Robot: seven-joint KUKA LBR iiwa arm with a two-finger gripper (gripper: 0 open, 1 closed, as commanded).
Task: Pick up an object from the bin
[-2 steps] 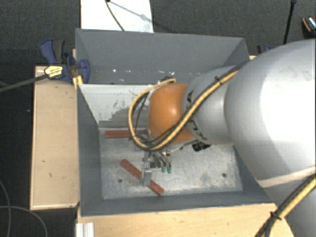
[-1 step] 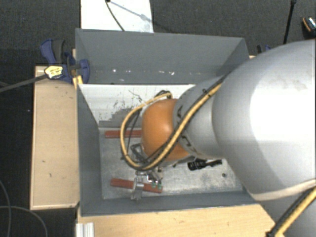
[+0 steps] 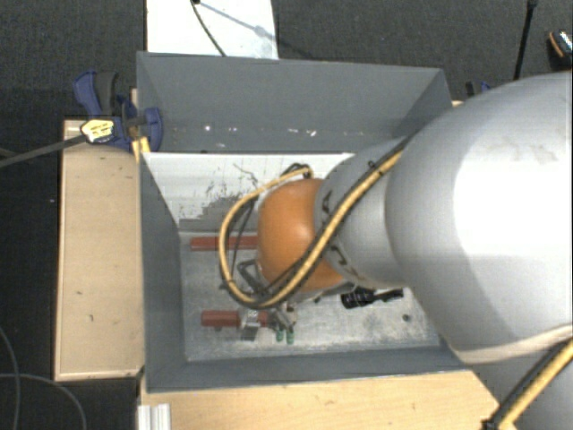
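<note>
My gripper reaches down under the arm's orange cover to the bin floor near the front wall, left of centre. Just to its left lies a short red-brown block with a small grey piece at its right end, close beside the gripper. Whether the gripper touches them I cannot tell. A longer red-brown bar lies further back on the left, its right part hidden by the cover. A small black object lies to the gripper's right, half under the arm.
The arm and its cover hide the middle and right of the bin. Yellow-black cables loop round the cover on its left side. The bin's sloped walls stand close on the left and front.
</note>
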